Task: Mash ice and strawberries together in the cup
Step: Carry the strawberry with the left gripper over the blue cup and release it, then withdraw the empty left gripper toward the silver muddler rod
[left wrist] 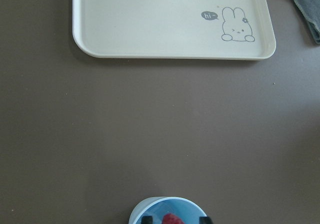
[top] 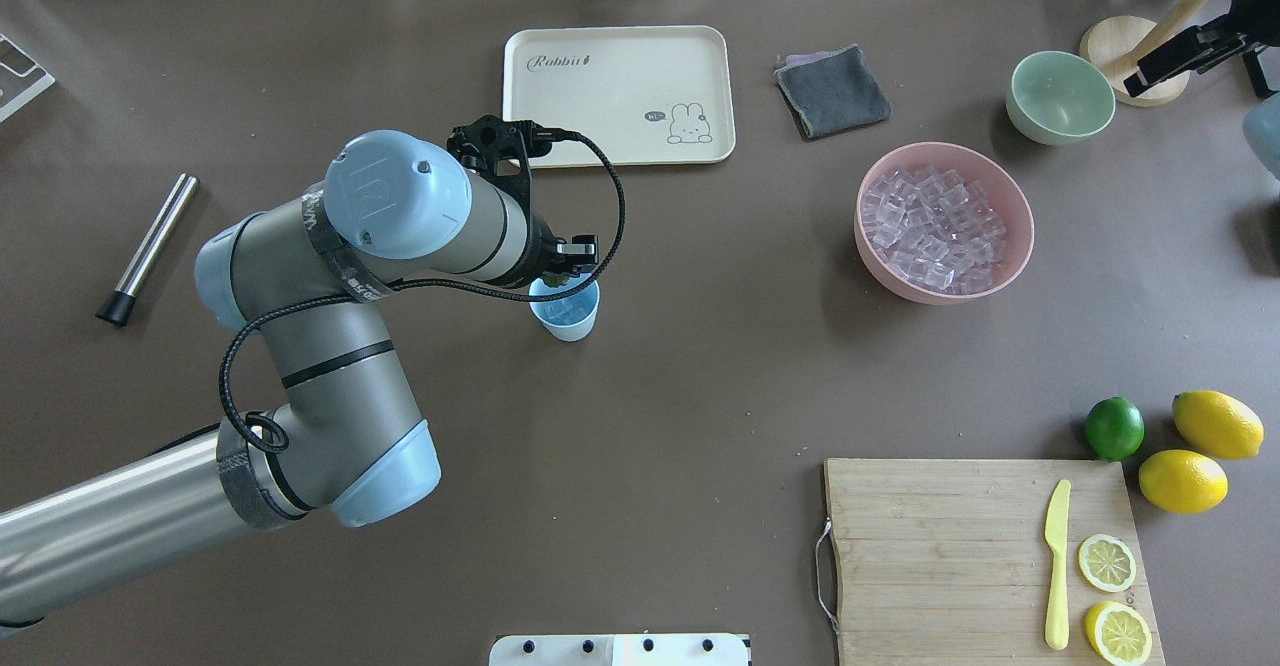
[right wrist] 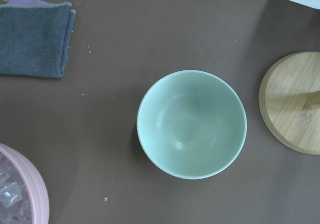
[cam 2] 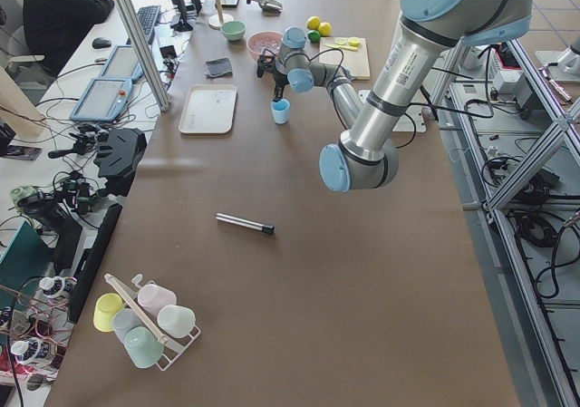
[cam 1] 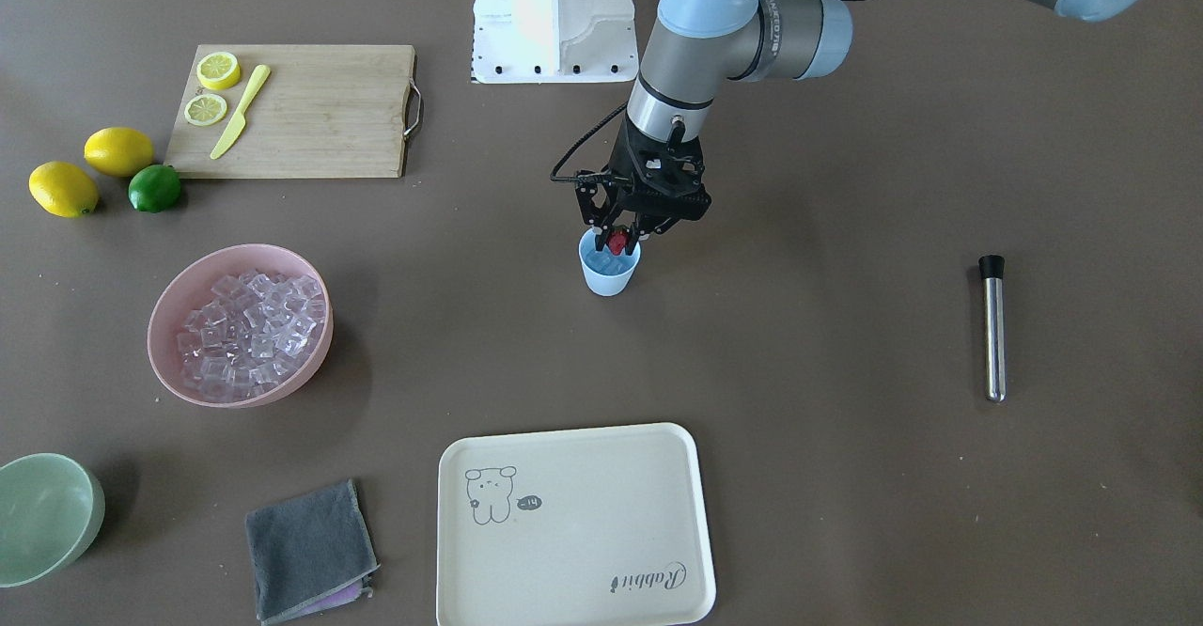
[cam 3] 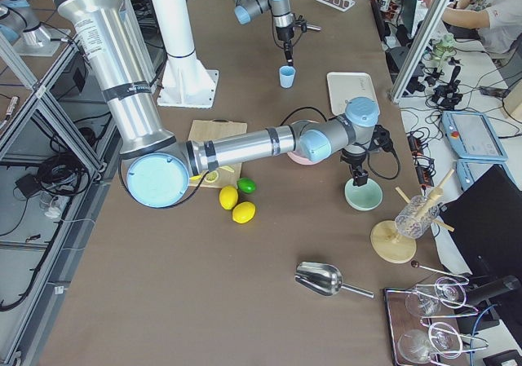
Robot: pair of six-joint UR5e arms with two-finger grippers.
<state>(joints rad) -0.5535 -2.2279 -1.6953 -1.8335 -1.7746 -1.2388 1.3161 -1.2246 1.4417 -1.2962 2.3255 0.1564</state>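
Strawberry [cam 1: 617, 242] is pinched between the fingers of my left gripper [cam 1: 618, 246], which hangs at a slant over the cup [cam 1: 609, 278]. The red fruit sits right at the rim, inside the cup's mouth. My left wrist view agrees: a red blob between two dark fingertips [left wrist: 147, 218] over the blue rim. The cup stands upright mid-table, by itself. There may be a cube or two already in the bottom of it, but the view inside is too pale and small for me to say. The ice [cam 1: 249, 325] I can be sure of is heaped in the pink bowl [cam 1: 282, 391], well apart from the cup on the robot's right. The rod [cam 1: 992, 335], metal with a black tip, lies flat on the table far out on the robot's left. The tray [cam 1: 573, 532] lies across the table from the robot's base. My right gripper [cam 3: 357, 170] is over the green bowl [right wrist: 192, 124], and the wrist camera looks straight down into it. I see that gripper from the side camera, but I cannot tell whether its fingers are apart or together.
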